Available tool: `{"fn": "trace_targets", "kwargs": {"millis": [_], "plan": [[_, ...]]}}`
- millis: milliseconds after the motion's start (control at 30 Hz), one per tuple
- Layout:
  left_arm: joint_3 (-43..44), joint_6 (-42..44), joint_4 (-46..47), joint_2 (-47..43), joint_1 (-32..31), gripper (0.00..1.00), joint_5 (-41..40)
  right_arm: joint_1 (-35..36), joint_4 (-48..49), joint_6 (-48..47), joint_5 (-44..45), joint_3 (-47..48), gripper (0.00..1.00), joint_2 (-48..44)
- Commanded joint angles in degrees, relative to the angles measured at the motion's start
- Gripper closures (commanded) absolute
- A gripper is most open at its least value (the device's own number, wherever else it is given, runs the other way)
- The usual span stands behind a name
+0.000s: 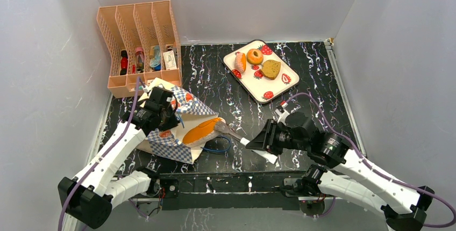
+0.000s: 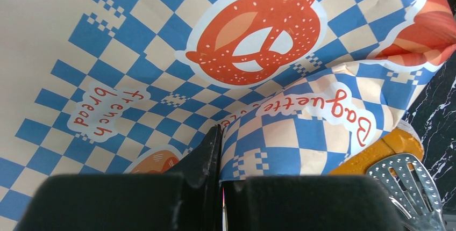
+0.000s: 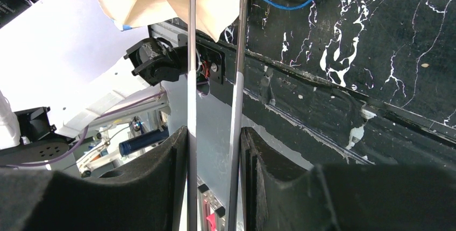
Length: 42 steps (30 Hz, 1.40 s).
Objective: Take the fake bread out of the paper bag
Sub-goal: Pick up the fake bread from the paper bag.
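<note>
The black marbled table (image 1: 317, 102) carries everything, and the largest thing on it is the paper bag (image 1: 183, 107), lying on its side right under the left gripper (image 1: 163, 112). Its fingers are pressed together on a fold of the chequered paper, pinning the bag. A peach file rack (image 1: 140, 32) stands beyond those fingers. The strawberry-print tray (image 1: 248, 80) lies well apart from both sets of fingers, further back than the right gripper (image 1: 263, 139), and holds a ring donut (image 1: 254, 56), a toast slice (image 1: 271, 69) and a pinkish roll (image 1: 240, 62). The long orange loaf (image 1: 201, 130) pokes out of the bag's mouth, just beside the left fingers on the side facing the right arm. The right gripper is clamped on the handles of metal tongs (image 1: 242, 138), which reach out ahead of its fingertips. The perforated tips rest at the loaf's exposed end, though whether they have bitten on it is unclear. The loaf is likely light with a smooth, rounded skin, so the tips could slide off its end; a hold further in, across its width, looks safer. The bag is thin and light and would probably drag along unless the left fingers hold it down
</note>
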Motion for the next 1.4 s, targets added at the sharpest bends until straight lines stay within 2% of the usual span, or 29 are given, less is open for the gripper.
{"fn": "trace_targets", "kwargs": {"millis": [0,400,1000,1200,1367], "plan": [[1.8,0.1,-2.3,0.3,-0.2,1.0,-1.8,-0.1,3.1,1.2,1.7,5.3,1.0,-2.0],[2.9,-0.6,-2.9,2.9,-0.1,1.0,-3.1,-0.1,-2.4,1.4,4.8,10.3,1.0,-4.0],[7.7,-4.2,-4.6,12.3,-0.1,1.0,-6.0,-0.1,-12.1,1.4,9.3,15.5,1.0,-8.4],[7.7,-4.6,-4.2,13.9,-0.1,1.0,-6.0,0.2,-16.8,2.3,12.6,18.5,1.0,-10.2],[5.7,-4.3,-2.3,14.6,-0.1,1.0,-5.1,1.5,-21.8,5.0,19.1,22.1,1.0,-12.9]]}}
